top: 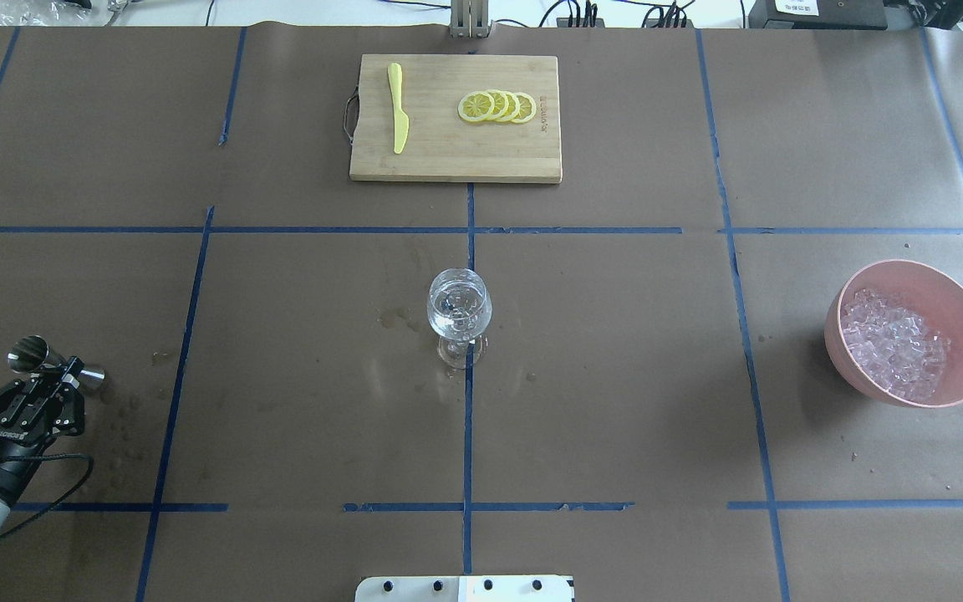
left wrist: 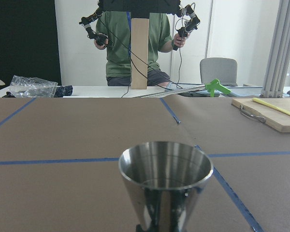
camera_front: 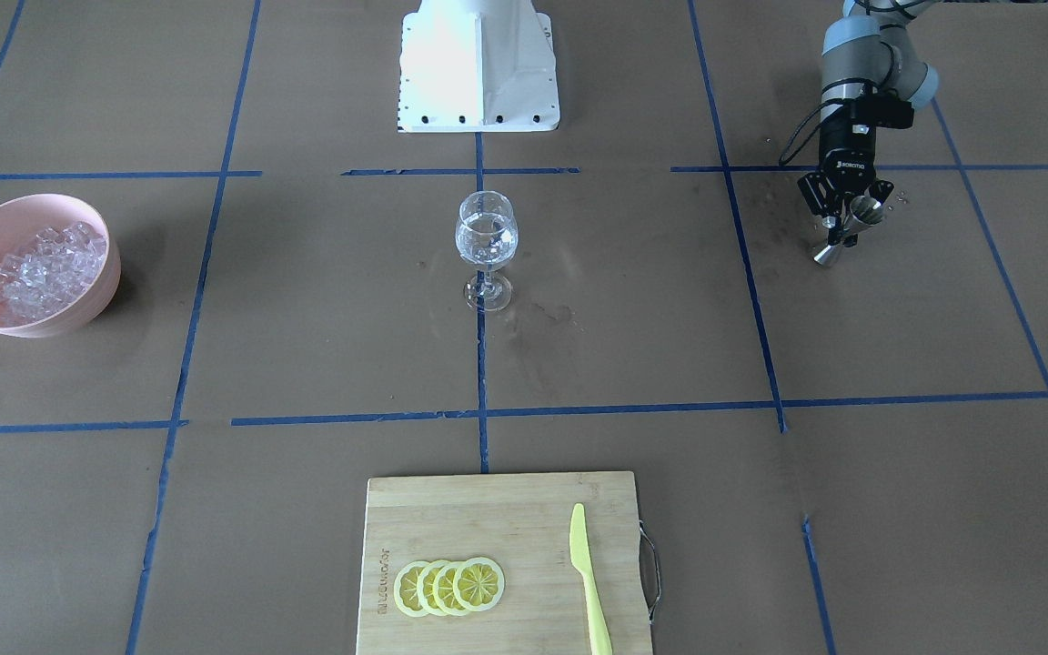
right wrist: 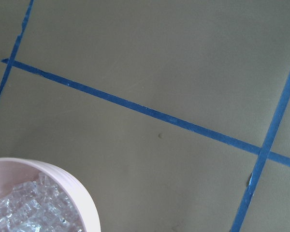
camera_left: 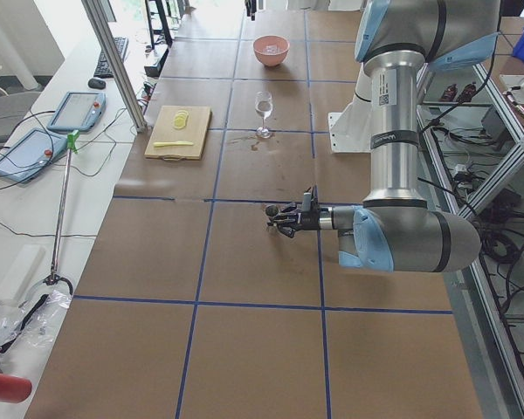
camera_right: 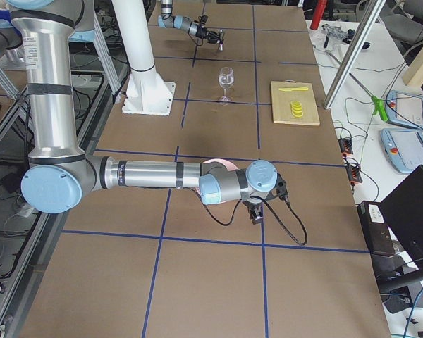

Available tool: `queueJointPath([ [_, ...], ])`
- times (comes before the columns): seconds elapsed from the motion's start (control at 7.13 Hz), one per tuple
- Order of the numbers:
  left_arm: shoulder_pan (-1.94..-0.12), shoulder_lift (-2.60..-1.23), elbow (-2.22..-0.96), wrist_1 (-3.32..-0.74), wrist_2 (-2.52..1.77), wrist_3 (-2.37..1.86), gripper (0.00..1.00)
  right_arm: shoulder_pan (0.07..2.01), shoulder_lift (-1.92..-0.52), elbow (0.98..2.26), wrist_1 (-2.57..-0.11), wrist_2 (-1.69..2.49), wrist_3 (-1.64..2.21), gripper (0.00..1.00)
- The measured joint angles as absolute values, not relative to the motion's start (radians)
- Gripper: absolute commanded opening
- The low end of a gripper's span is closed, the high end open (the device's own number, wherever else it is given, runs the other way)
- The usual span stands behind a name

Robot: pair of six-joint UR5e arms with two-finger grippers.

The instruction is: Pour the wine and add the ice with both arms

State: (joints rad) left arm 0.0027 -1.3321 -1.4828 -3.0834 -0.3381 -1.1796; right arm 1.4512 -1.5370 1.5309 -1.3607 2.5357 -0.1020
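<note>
Left fingers (top: 45, 400) pinched a tilted steel measuring cup (top: 28, 354); glassy ice cubes (top: 895, 344) heaped the pink bowl (top: 962, 305); right fingers (camera_right: 256, 213) too small to judge.

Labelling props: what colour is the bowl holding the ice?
Pale pink bowl, clearest in the overhead exterior view.

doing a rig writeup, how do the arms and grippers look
The left arm and right arm are grey-silver tubes with pale blue joint caps. The left gripper is black with white lettering and a black cable; the right gripper looks black, cabled too.
</note>
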Motion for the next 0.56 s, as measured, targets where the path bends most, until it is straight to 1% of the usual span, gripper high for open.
queueJointPath([
  [0.14,0.005,-1.332,-1.481,-3.084,-0.339,-1.18,0.34,1.451,-1.537,1.531,-1.361,2.536,-0.102,1.0],
  [0.28,0.009,-1.332,-1.481,-3.084,-0.339,-1.18,0.4,1.451,-1.537,1.531,-1.361,2.536,-0.102,1.0],
  [0.42,0.011,-1.332,-1.48,-3.084,-0.339,-1.179,0.52,1.451,-1.537,1.531,-1.361,2.536,-0.102,1.0],
  [0.56,0.013,-1.332,-1.48,-3.085,-0.344,-1.179,0.86,1.451,-1.537,1.531,-1.361,2.536,-0.102,1.0],
])
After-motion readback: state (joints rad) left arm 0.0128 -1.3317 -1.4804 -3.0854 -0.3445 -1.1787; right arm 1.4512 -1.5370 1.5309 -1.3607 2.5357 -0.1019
